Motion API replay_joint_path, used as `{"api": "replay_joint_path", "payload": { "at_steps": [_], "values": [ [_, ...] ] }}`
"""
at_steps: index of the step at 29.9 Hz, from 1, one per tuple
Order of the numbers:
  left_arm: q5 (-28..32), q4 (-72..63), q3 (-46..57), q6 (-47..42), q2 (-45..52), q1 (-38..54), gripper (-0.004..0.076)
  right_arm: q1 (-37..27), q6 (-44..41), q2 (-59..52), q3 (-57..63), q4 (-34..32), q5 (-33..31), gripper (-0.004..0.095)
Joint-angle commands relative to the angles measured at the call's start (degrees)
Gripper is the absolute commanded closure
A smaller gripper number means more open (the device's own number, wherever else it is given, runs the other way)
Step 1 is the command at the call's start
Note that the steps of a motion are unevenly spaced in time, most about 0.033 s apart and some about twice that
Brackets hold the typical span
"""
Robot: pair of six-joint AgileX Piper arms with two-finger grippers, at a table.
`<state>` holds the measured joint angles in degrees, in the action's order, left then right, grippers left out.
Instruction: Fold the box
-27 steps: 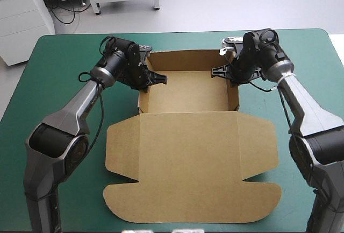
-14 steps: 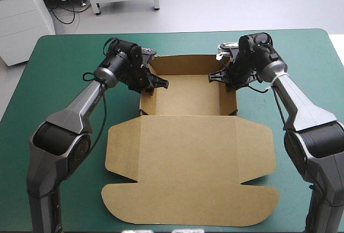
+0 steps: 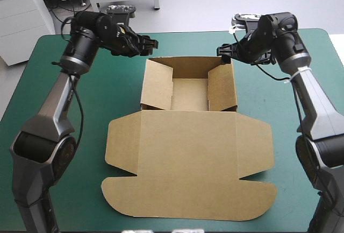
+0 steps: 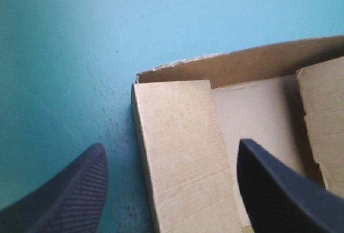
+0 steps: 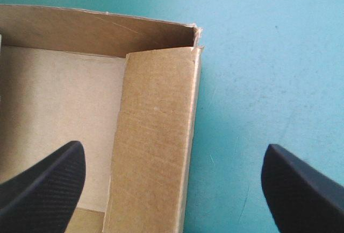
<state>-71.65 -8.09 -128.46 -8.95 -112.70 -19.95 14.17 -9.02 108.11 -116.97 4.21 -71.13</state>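
Observation:
The brown box (image 3: 189, 94) lies mid-table, its far half raised into an open tray and its lid (image 3: 188, 163) flat toward the near edge. Both side walls (image 3: 158, 85) (image 3: 221, 87) lean inward over the tray floor. My left gripper (image 3: 152, 44) hovers open off the tray's far left corner, touching nothing. In the left wrist view the left gripper (image 4: 171, 146) stands open above the left side wall (image 4: 183, 157). My right gripper (image 3: 221, 51) hangs open by the far right corner. Seen from the right wrist, the right gripper (image 5: 173, 146) spreads wide over the right side wall (image 5: 156, 136).
Teal-green cover (image 3: 59, 114) runs down both sides of the box. The lid's rounded front edge (image 3: 188, 219) comes close to the table's near edge. The table's far edge (image 3: 183, 34) lies just beyond both grippers.
Both grippers were shut low inside the tray at its side walls. They have opened, pulled out and risen to the far corners. The side walls now stand free, leaning inward.

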Motion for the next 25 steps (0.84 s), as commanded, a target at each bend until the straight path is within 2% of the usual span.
{"api": "replay_joint_path", "payload": {
  "at_steps": [1, 3, 4, 7, 8, 14, 18, 25],
  "values": [
    [-2.77, -1.21, -2.27, 0.06, 7.80, 0.34, 0.0282, -0.42, 0.18, -7.33, -0.60, 0.38, -0.33, 0.0083],
    [-2.77, -0.07, -2.27, 0.74, 10.19, 0.34, 0.0364, -0.42, 0.26, -9.97, 1.30, 0.34, -0.33, 0.0083],
    [-2.77, -0.09, -2.27, 1.72, 11.49, 0.34, 0.0429, -0.42, 0.26, -11.13, 2.53, 0.25, -0.33, 0.0084],
    [-2.77, -0.53, -1.27, 4.93, 15.47, 0.34, 0.0693, -0.42, 0.26, -13.46, 6.10, 0.12, -0.33, 0.0084],
    [-2.77, -0.52, -0.36, 6.31, 17.17, 0.34, 0.0752, -0.42, 0.26, -13.93, 7.22, 0.12, -0.33, 0.0084],
    [-2.77, -2.20, 9.40, 8.45, 28.63, 0.34, 0.0756, -0.42, 0.38, -12.69, 8.75, -0.03, 0.57, 0.0085],
    [-2.77, -2.23, 18.79, 9.43, 36.91, 0.34, 0.0756, -0.42, 0.38, -10.77, 8.75, -0.03, 2.35, 0.0085],
    [-2.77, -2.06, 37.63, 10.43, 50.41, 0.34, 0.0756, -0.42, 0.60, -4.65, 8.75, 0.43, 1.82, 0.0085]
  ]
}}
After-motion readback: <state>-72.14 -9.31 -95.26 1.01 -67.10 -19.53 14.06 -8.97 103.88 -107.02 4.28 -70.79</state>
